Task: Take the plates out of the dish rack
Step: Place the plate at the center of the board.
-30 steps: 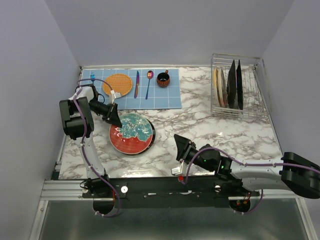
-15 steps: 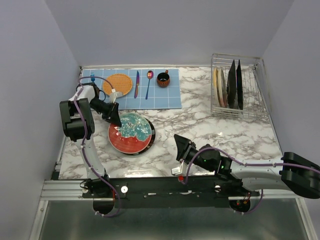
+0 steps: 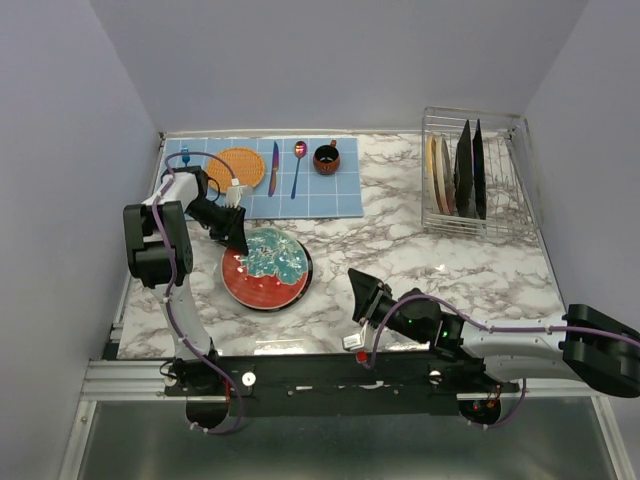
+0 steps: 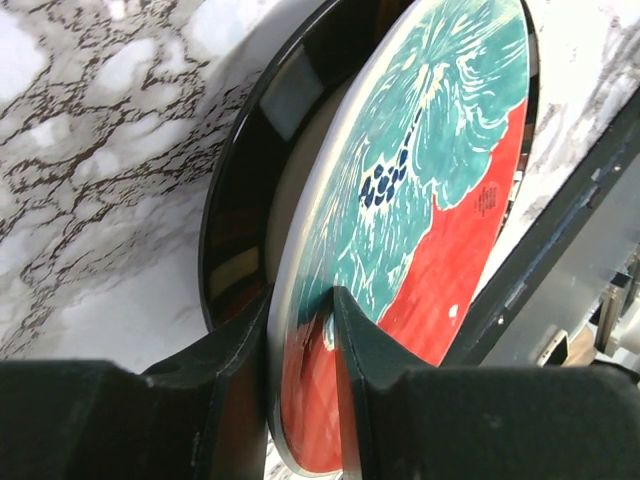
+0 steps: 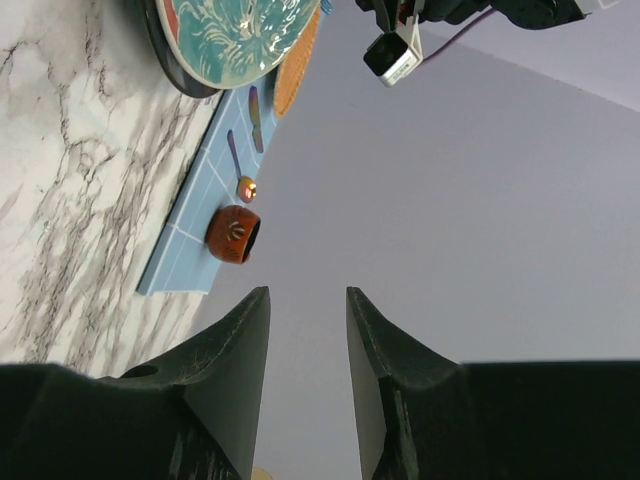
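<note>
A round red plate with a teal centre (image 3: pixel 265 272) lies on a black-rimmed plate (image 3: pixel 305 262) at the table's left. My left gripper (image 3: pixel 237 232) is at its upper left edge. In the left wrist view my left gripper (image 4: pixel 300 295) straddles the red plate's (image 4: pixel 430 200) rim, one finger on its face and one behind, above the black-rimmed plate (image 4: pixel 240 200). My right gripper (image 3: pixel 357 285) stands open and empty near the front, and the right wrist view has my right gripper (image 5: pixel 308 292) tilted up at the wall. The dish rack (image 3: pixel 476 112) at the back right holds upright plates, pale ones (image 3: pixel 440 175) and dark ones (image 3: pixel 468 170).
A blue mat (image 3: pixel 330 195) at the back carries an orange woven disc (image 3: pixel 236 168), a knife (image 3: pixel 273 168), a spoon (image 3: pixel 298 165) and a brown cup (image 3: pixel 326 158). Walls close the table's left, back and right sides.
My left gripper has barely moved while the red plate stays tilted over the black-rimmed plate, and its jaws have eased a little. The right arm stays put.
</note>
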Robot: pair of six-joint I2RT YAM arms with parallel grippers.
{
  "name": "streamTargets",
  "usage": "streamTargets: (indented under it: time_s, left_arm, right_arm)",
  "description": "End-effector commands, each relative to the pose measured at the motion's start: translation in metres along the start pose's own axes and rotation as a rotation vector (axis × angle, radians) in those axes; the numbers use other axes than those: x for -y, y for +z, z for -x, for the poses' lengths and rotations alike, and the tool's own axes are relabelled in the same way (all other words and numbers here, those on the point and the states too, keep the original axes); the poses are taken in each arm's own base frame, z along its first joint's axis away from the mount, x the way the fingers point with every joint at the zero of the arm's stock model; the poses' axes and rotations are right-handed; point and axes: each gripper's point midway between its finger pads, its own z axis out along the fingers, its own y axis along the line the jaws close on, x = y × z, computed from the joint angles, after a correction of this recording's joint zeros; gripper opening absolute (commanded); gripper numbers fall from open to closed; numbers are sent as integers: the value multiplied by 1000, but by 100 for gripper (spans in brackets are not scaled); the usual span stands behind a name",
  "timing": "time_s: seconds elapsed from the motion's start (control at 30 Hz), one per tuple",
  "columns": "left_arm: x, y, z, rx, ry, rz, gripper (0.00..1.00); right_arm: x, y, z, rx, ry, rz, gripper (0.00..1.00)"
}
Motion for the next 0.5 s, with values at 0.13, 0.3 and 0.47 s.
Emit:
streamTargets:
  time_s: [0.13,0.3,0.47]
  left_arm:
    - [-25,-13,3,-17,83,208,36]
    - [-31,-16,5,-20,97,265,36]
    - [-36,-17,4,-26,108,318,36]
  right_arm:
    - [10,0,3,19,1,-34,44]
    - [8,1,4,22,2,-28,44]
    - [7,1,4,23,2,-25,43]
